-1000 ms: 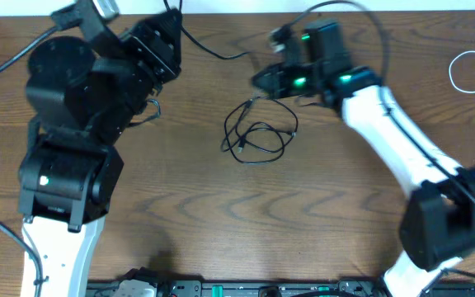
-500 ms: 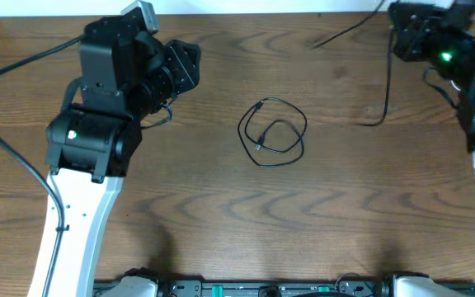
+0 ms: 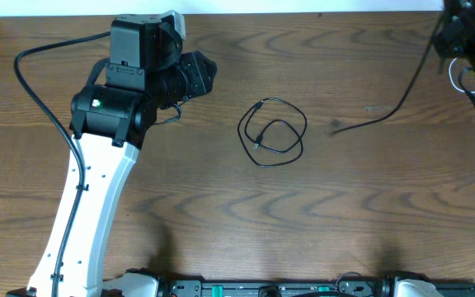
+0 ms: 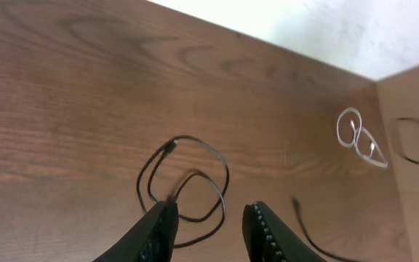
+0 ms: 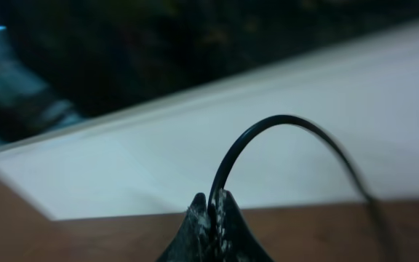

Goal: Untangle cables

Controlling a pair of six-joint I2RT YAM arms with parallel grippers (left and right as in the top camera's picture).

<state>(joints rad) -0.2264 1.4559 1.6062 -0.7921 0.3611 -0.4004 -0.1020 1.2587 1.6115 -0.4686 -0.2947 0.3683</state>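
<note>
A thin black cable (image 3: 272,132) lies in a loose coil mid-table, also seen from the left wrist as the same coil (image 4: 188,191). My left gripper (image 3: 209,73) hovers to its left, open with nothing between its fingers (image 4: 264,229). A second black cable (image 3: 398,104) hangs in the air from my right gripper (image 3: 450,31) at the far right back, which is shut on it (image 5: 213,207). The white cable (image 3: 462,81) sits coiled by the right edge, below that gripper; the left wrist view shows the white cable (image 4: 358,135) too.
The free end of the held black cable (image 4: 300,218) hangs in the air to the right of the coil. A pale wall runs along the table's back edge (image 4: 304,29). The left arm's own thick wire (image 3: 44,107) loops on the left.
The right arm has swung from beside the coil to the far right back, dragging a black cable away from it. The left arm shifted right and its gripper opened.
</note>
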